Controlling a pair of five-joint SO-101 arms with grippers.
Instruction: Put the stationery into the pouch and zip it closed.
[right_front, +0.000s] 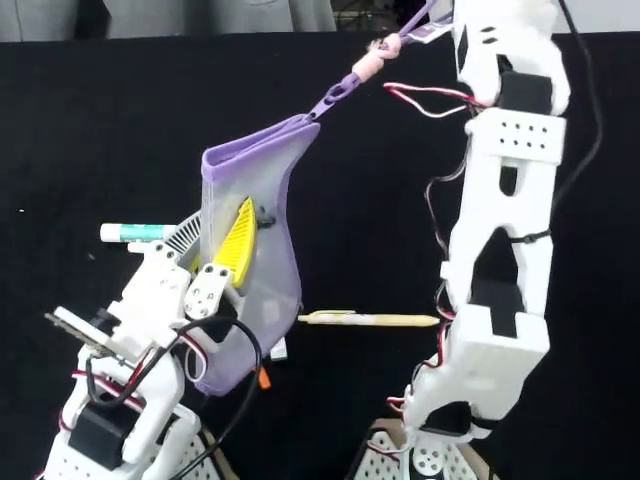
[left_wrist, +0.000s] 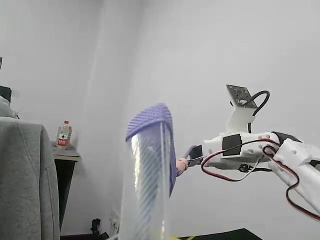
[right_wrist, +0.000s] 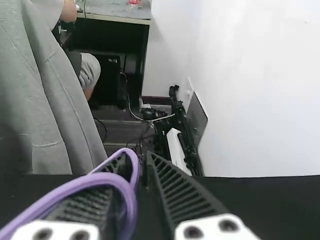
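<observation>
A translucent purple pouch (right_front: 255, 270) hangs above the black table, stretched between the two arms. My left gripper (right_front: 212, 240) is shut on its side wall, with the yellow finger (right_front: 238, 240) in front of the material and the white ribbed finger outside. The left wrist view has the pouch (left_wrist: 150, 165) close up. From its top corner the purple zipper strap (right_front: 335, 95), with a pink bead (right_front: 367, 63), runs up to my right gripper (right_front: 428, 25), shut on it. The strap loop (right_wrist: 107, 180) lies between the black fingers of the right gripper (right_wrist: 145, 167). A cream pen (right_front: 370, 320) lies on the table.
A white stick with a green band (right_front: 135, 232) lies left of the pouch. A small orange item (right_front: 264, 379) peeks out below the pouch. The right arm (right_front: 500, 250) stands tall along the right side. The table's far edge runs along the top.
</observation>
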